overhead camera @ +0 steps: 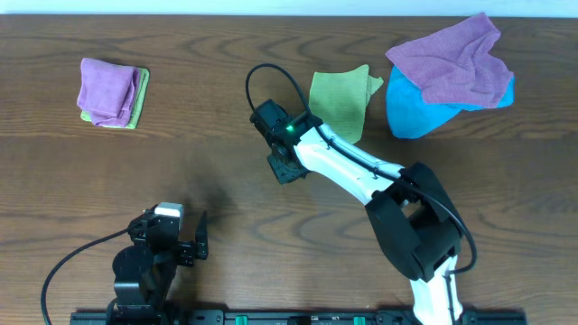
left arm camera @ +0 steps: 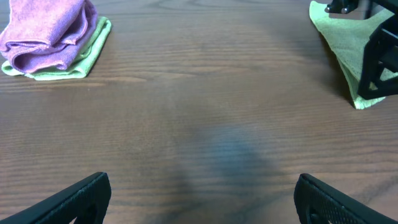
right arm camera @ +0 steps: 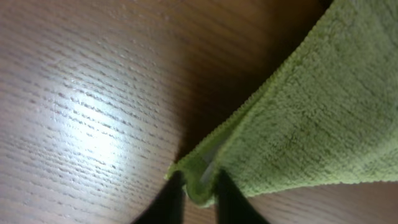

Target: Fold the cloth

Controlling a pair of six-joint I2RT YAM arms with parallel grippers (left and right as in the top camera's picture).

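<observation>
The light yellow-green cloth lies at the back middle of the table, partly doubled over. My right gripper is at its near left side, and the arm hides the pinched corner from above. In the right wrist view the fingers are shut on a folded corner of the cloth, which spreads up and to the right. The cloth and the right gripper also show at the right edge of the left wrist view. My left gripper is open and empty over bare wood at the front left.
A folded purple cloth lies on a folded green one at the back left, also in the left wrist view. A loose purple cloth is draped over a bright blue cloth at the back right, close to the yellow-green cloth.
</observation>
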